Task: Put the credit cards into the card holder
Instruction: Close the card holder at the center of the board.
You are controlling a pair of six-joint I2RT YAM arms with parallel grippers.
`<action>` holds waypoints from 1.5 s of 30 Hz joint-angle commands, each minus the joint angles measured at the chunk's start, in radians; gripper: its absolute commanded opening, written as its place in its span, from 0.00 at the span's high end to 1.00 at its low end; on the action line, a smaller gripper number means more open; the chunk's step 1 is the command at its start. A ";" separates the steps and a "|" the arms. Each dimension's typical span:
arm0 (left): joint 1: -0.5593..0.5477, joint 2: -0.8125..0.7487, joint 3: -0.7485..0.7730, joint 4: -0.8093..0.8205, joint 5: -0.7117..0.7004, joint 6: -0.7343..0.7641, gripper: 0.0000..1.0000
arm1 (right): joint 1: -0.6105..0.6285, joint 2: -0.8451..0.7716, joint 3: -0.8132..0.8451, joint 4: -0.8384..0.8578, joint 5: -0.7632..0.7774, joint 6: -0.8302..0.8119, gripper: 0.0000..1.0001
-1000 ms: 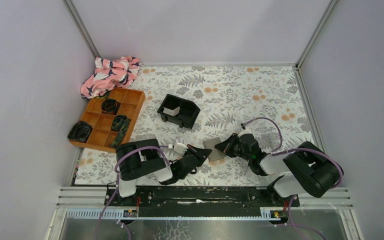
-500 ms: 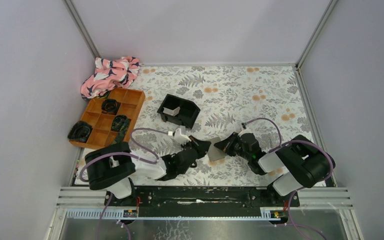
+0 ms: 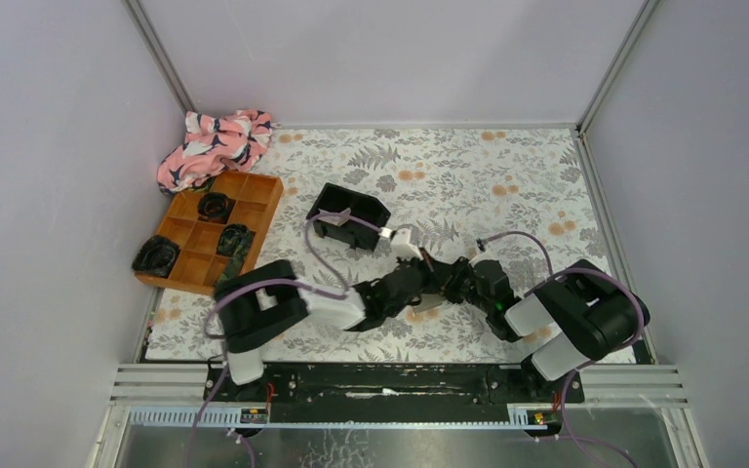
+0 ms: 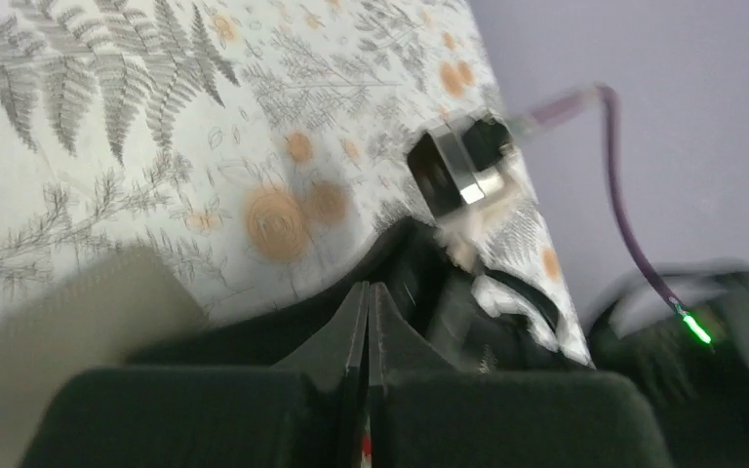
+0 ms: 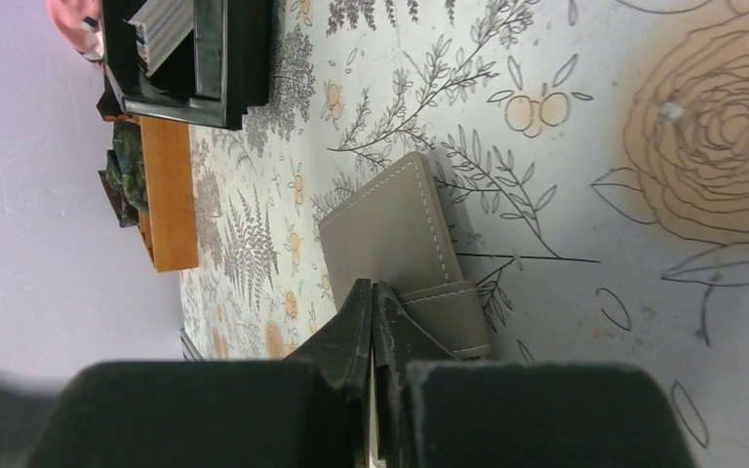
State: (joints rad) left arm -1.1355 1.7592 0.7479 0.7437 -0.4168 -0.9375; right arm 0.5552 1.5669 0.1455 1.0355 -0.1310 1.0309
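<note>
The grey-taupe card holder point(image 5: 390, 229) lies folded shut on the floral cloth, its strap tab toward my right gripper. My right gripper point(image 5: 373, 289) is shut on the holder's near edge. In the left wrist view the holder point(image 4: 68, 322) is a blurred patch at the lower left. My left gripper point(image 4: 368, 289) is shut, tip close to the right arm's black wrist. In the top view the left gripper point(image 3: 427, 276) meets the right gripper point(image 3: 446, 283) and hides the holder. Pale silver-grey credit cards point(image 5: 161, 24) stand in the black tray point(image 3: 351, 216).
The black tray point(image 5: 205, 58) sits behind the holder. An orange compartment tray point(image 3: 213, 231) with dark items stands at the left, also seen in the right wrist view point(image 5: 168, 195). A pink patterned cloth point(image 3: 215, 144) lies in the back left corner.
My left arm has swung right and forward, carrying its shut gripper over the card holder up to the right gripper. The right arm has barely moved.
</note>
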 commanded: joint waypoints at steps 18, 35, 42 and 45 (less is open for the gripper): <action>0.037 -0.084 -0.120 -0.177 -0.133 -0.158 0.99 | -0.033 0.044 -0.047 -0.311 0.110 -0.090 1.00; 0.044 0.082 0.044 -0.146 0.027 -0.015 1.00 | -0.034 0.020 -0.043 -0.329 0.120 -0.086 1.00; 0.027 0.352 0.215 -0.331 0.183 -0.005 1.00 | -0.033 0.040 -0.050 -0.307 0.109 -0.086 1.00; 0.026 0.286 0.168 -0.329 0.137 -0.009 1.00 | -0.034 0.027 -0.050 -0.315 0.108 -0.091 1.00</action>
State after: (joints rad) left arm -1.0721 2.0026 0.9821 0.5652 -0.4412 -0.9558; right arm 0.4778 1.5436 0.1375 1.0241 0.0605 1.0344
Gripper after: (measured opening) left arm 0.007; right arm 0.006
